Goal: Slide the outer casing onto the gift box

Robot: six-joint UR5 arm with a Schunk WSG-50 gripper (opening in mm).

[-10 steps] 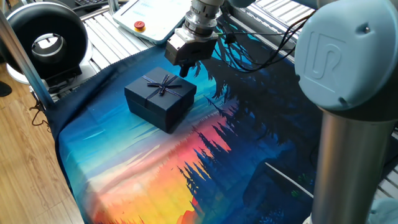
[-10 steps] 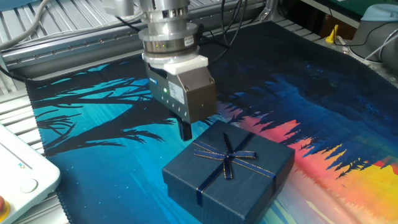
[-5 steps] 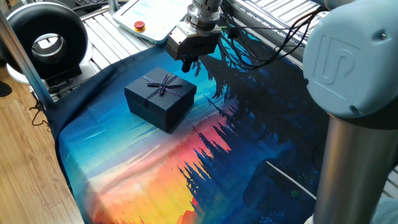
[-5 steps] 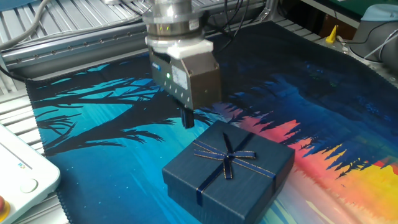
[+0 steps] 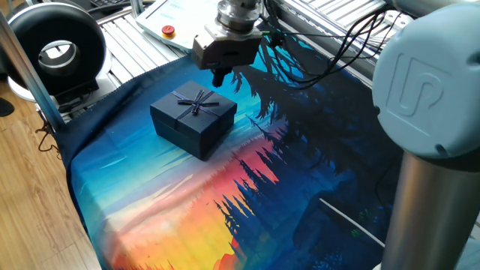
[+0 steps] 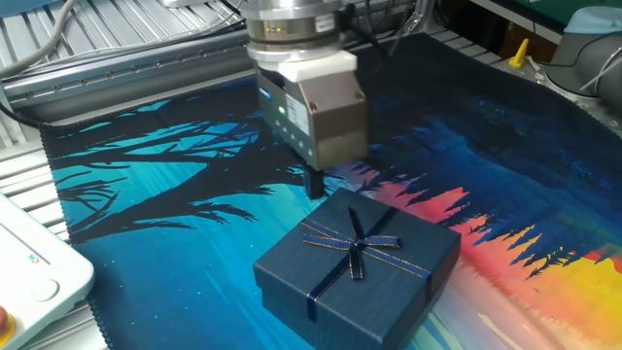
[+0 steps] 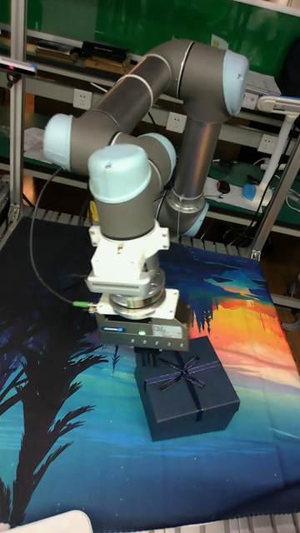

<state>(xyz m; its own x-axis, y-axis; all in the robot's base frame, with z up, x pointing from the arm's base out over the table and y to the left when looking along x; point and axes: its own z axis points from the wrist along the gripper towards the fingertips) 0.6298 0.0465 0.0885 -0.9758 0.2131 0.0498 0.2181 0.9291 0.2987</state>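
Gripper [image 6: 315, 183]: it hangs over the cloth just beyond the back edge of the casing, touching nothing. You see only one dark fingertip below the body in the other fixed view, so I cannot tell whether the fingers are spread or pressed together; nothing sits between them.

Casing [image 6: 358, 264]: it rests flat on the cloth at about 5 o'clock from the gripper in the other fixed view, bow [image 6: 357, 243] up, sides reaching the cloth all round.

Box: you cannot see it as a separate thing. No tray edge or kraft block shows, so it is most likely already inside the casing.

Cloth [image 6: 146, 194]: the printed sheet lies smooth around the casing.

Step in hand: judge this as rising to move in over the top of the casing. Check from the tall fixed view that the casing [image 7: 188, 396] sits level, no corner riding high.

How to do it well: if you withdraw, go straight up so the fingertip does not clip the near edge or snag the ribbon. If a corner stands proud, press squarely beside the bow, not on it.
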